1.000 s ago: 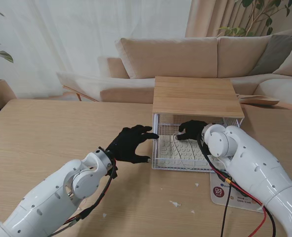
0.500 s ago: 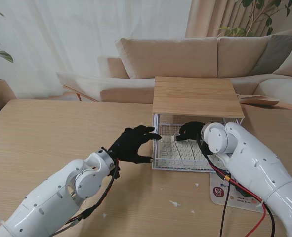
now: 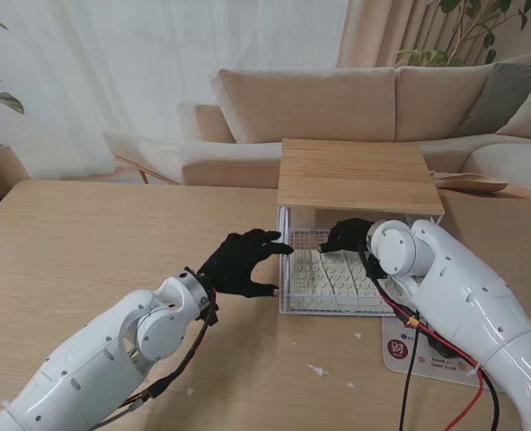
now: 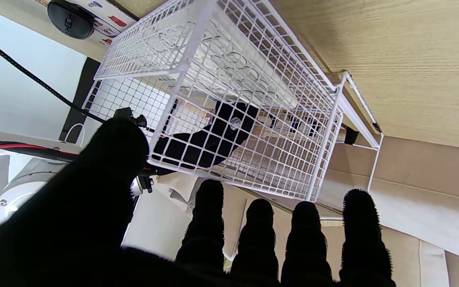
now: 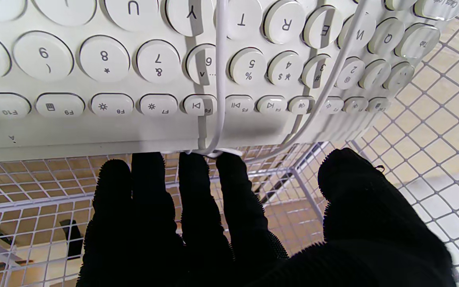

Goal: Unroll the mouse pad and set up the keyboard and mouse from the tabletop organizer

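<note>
Keyboard (image 5: 173, 67) inside the organizer (image 3: 355, 175) looks rigid, light plastic with a loose cable (image 5: 219, 79); best gripped by its long edges. Right hand (image 5: 221, 223) sits at its edge, fingers together, holding nothing; left hand (image 3: 238, 262) is spread wide, empty, beside the organizer.

Colours and patterns of the tabletop scene.
Both hands wear black gloves: left hand (image 3: 238, 262), right hand (image 3: 348, 235); arms (image 3: 112, 359) glossy white, with red and black cables (image 3: 409, 359); organizer (image 3: 353, 175) topped in pale wood planks over a white wire grid basket (image 4: 229, 79); keyboard (image 5: 173, 59) cream-white with round keys ringed in dark outline and grey legends, crossed by a white cord (image 5: 220, 79); mouse (image 4: 70, 19) black; table (image 3: 85, 242) light wood grain; sofa (image 3: 337, 103) beige; curtain (image 3: 112, 72) white.
</note>
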Available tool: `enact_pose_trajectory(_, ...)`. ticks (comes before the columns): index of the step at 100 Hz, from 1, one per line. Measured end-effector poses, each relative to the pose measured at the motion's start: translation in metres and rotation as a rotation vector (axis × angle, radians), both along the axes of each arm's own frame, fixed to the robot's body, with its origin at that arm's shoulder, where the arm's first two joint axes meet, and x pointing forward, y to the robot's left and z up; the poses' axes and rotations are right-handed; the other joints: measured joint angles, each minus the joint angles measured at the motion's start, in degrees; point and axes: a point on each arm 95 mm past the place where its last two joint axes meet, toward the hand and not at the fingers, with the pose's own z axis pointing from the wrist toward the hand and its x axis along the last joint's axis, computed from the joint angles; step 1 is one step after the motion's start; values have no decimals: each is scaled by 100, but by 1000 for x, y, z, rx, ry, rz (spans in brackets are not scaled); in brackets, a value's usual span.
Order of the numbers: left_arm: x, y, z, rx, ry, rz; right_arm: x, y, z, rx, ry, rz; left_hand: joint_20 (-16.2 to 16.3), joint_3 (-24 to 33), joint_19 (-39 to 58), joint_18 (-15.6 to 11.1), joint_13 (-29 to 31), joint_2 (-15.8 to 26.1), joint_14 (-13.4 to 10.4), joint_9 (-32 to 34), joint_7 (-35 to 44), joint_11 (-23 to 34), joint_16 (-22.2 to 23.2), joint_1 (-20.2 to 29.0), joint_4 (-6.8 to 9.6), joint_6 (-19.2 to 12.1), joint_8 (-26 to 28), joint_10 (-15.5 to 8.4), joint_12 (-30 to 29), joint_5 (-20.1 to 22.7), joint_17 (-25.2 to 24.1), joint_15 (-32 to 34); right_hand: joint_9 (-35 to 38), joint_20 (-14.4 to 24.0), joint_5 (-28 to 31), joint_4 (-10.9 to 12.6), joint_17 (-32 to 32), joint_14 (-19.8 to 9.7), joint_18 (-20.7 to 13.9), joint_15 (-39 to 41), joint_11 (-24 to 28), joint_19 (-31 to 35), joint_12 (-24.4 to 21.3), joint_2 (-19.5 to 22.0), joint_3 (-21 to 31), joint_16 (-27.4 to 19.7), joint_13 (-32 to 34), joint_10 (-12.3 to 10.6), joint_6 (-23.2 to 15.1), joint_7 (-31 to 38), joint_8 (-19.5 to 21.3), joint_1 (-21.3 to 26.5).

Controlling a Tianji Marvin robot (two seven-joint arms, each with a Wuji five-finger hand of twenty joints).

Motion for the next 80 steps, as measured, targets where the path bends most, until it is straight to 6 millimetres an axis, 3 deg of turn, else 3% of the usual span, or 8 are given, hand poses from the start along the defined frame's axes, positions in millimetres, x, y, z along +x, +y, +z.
enact_pose_trajectory(17, 1, 0, 0, 9, 7, 0, 0, 1, 1, -1, 5, 1, -4, -59, 0, 0, 0, 0, -3, 1, -16, 26, 0, 0, 0, -36, 0, 0, 0, -22, 0, 0, 0, -123, 0, 0, -28, 26, 39, 129, 16, 266, 4, -9, 327, 2, 0, 0, 1, 0, -20, 1)
enact_pose_trajectory(39, 3, -1, 1, 15, 17, 5, 0, 1, 3, -13, 11, 11, -6, -59, 0, 0, 0, 1, -79, 16, 103, 489, 0, 0, 0, -190, 117, -3, 59, -17, 0, 149, -2, -133, 0, 0, -29, 31, 56, 464, 107, 533, 70, -161, 629, 192, 5, 0, 7, 40, -58, 1)
enact_pose_trajectory(59, 4, -2, 4, 22, 21, 12, 1, -1, 10, -24, -3, 28, -83, -62, -58, -1, 0, 57, -140, 17, 332, 638, 0, 0, 0, -261, 263, -40, 186, -17, 0, 270, -74, -133, 13, 0, -111, 31, 57, 1149, 624, 688, 710, -164, 874, 578, 7, -6, -49, 224, -55, 2)
enact_pose_trajectory(80, 4, -3, 5, 28, 22, 12, 0, -1, 16, -43, -21, 62, -145, -62, -142, -1, 0, 58, -143, 17, 414, 639, 0, 0, 0, -261, 326, -42, 188, 37, 0, 270, -68, -185, 614, 0, -212, -38, 27, 1536, 1166, 689, 1377, -234, 1008, 727, 10, -147, -356, 250, -54, 67)
